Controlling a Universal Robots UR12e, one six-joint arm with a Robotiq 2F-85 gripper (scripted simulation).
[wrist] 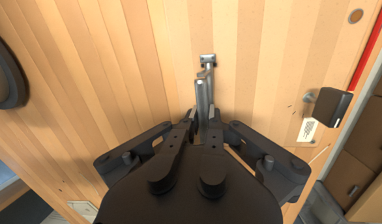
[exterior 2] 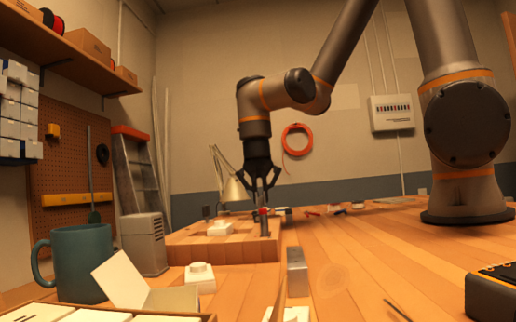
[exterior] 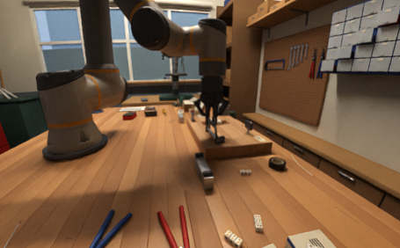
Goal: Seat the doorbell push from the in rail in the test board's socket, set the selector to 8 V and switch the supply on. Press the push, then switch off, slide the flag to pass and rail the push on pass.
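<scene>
My gripper [wrist: 201, 112] [exterior: 211, 118] [exterior 2: 261, 197] hangs over the wooden test board [exterior: 227, 136] [exterior 2: 225, 239]. A grey metal lever [wrist: 205, 97] [exterior: 213, 129] standing up from the board is clamped between its closed fingers. The lever rises from a small bracket [wrist: 208, 59] screwed to the board. In the second side camera the grey lever [exterior 2: 263, 222] stands on the board just below the fingers. A white doorbell push [exterior 2: 220, 228] sits in the board's recess, and another white push [exterior 2: 200, 274] rests on the bench in front of the board.
A teal mug [exterior 2: 79, 260] and an open box of parts stand at the near bench corner. A grey metal block [exterior: 204, 169] [exterior 2: 296, 270] lies in front of the board. A black box [wrist: 331, 102], a tape roll [exterior: 277, 163], terminal blocks, and red and blue rods [exterior: 172, 228] lie around.
</scene>
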